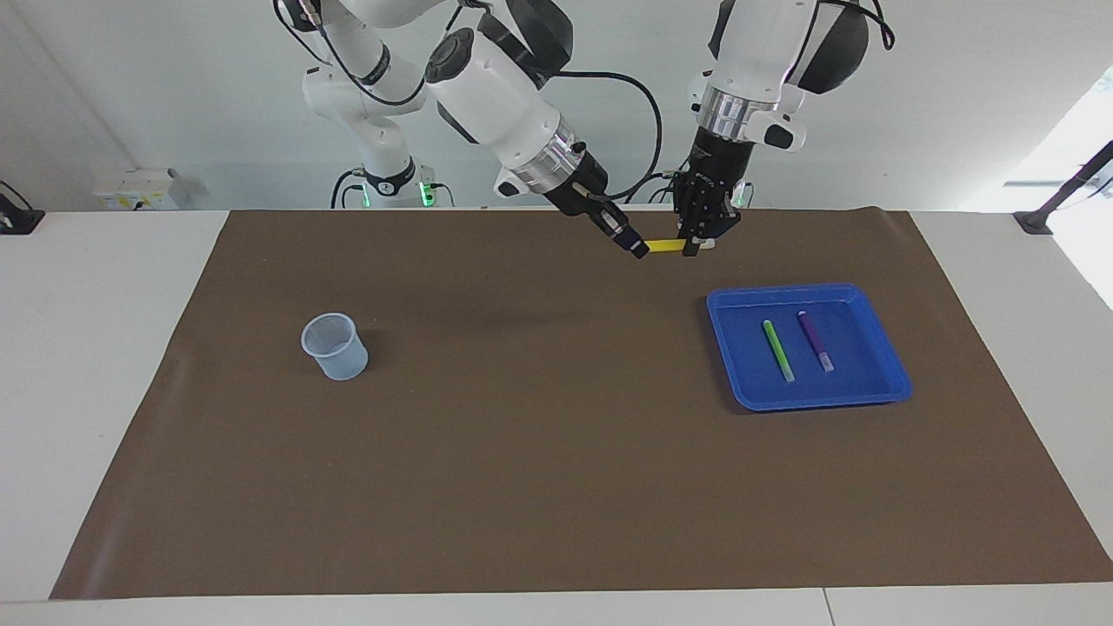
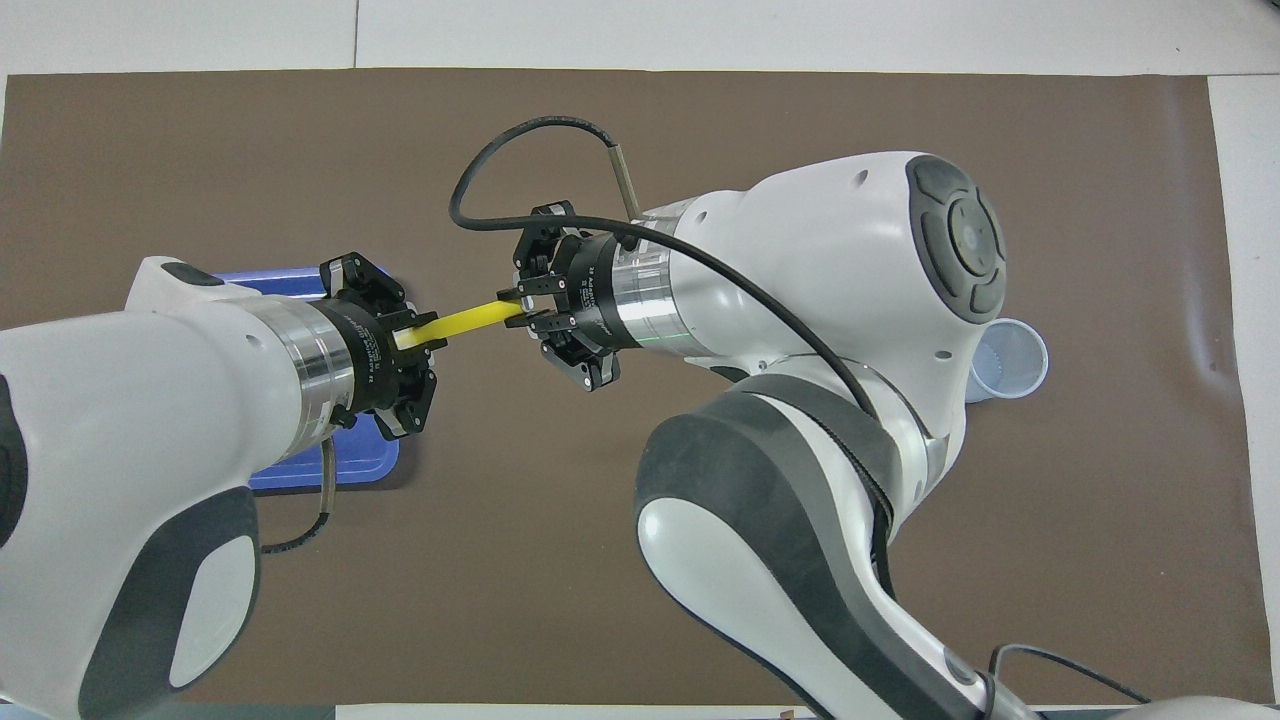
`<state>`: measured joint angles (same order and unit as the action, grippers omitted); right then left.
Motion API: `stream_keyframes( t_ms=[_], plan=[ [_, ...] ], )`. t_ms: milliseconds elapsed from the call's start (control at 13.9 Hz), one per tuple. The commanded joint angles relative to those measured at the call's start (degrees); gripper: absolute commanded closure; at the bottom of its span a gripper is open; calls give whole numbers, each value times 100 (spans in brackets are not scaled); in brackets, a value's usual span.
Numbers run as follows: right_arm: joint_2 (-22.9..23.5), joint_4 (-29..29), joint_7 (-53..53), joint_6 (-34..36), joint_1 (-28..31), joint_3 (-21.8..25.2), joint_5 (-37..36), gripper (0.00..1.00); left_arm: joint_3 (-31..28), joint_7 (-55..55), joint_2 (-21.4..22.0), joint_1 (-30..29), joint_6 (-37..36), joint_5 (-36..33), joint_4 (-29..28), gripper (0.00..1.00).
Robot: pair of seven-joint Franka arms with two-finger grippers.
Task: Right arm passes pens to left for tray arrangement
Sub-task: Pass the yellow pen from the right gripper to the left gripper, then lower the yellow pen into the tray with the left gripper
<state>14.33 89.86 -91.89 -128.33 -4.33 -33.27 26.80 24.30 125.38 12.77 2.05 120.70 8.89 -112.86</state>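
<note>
Handover mid-air, upper centre of the facing frame: yellow pen (image 1: 668, 246) is level between both pincers. Right pincer (image 1: 639, 249) is clenched on one end, left pincer (image 1: 693, 248) clenched on the other end, both raised over the brown mat (image 1: 522, 452) on the counter (image 1: 87, 365). Blue tray (image 1: 809, 402) sits right of centre in the facing frame, holding a green pen (image 1: 778, 350) and a purple pen (image 1: 816, 341) side by side, apart. Clear cup (image 1: 335, 346) stands left of centre, well apart from the tray.

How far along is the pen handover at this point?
Done: green pen and purple pen lie in the blue tray. In hand: yellow pen spans right gripper and left gripper mid-handover. Left: traying it. The cup looks empty.
</note>
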Motion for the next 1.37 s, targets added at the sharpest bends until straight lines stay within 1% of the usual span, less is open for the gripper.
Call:
stream_keyframes(
  t_ms=[0, 144, 216, 288, 360, 432, 504, 576, 720, 864, 936, 1081, 1225, 1297],
  plan=[
    [17, -56, -30, 89, 29, -31, -270, 0, -48, 206, -55, 58, 121, -142, 10, 100],
    [0, -30, -22, 159, 64, 31, -832, 0, -48, 206, -64, 50, 130, -142, 10, 100],
    [-35, -29, -4, 290, 82, 109, -983, 0, -48, 206, -64, 24, 130, -142, 10, 100],
    [-149, -29, 161, 543, 82, 380, -1106, 0, -48, 163, -64, -12, 138, -142, 10, 100],
    [-298, 40, 589, 824, 73, 609, -1116, 0, -48, 93, -90, -38, 138, -142, 10, 100],
    [-500, 224, 1098, 1062, 73, 855, -1116, 0, -74, -100, -125, -151, 147, -142, 10, 100],
    [-771, 521, 1634, 1212, 73, 1197, -1116, 0, -83, -554, -134, -396, 147, -133, 1, 100],
    [-974, 785, 2170, 1318, 73, 1426, -1116, 0, -92, -1046, -134, -590, 112, -72, -25, 100],
    [-1300, 1260, 3338, 1660, 64, 1953, -1142, 0, -118, -2371, -134, -985, 42, 356, -130, 100],
    [-1547, 1770, 4936, 1776, 55, 2603, -1247, 0, -118, -3873, -117, -1433, -220, 779, -341, 100],
    [-1600, 1894, 5571, 1768, 55, 2876, -1422, 0, -118, -4499, -143, -1679, -387, 929, -368, 100],
    [-1627, 1966, 6758, 1776, 47, 3316, -1905, 0, -118, -5817, -283, -2041, -625, 992, -394, 100],
    [-1600, 1922, 7551, 1741, 47, 3659, -2283, 0, -127, -7284, -380, -2409, -757, 992, -552, 100],
    [-1565, 1896, 7824, 1689, 55, 3731, -2442, 0, -136, -8178, -563, -2603, -862, 983, -553, 100]
  ],
)
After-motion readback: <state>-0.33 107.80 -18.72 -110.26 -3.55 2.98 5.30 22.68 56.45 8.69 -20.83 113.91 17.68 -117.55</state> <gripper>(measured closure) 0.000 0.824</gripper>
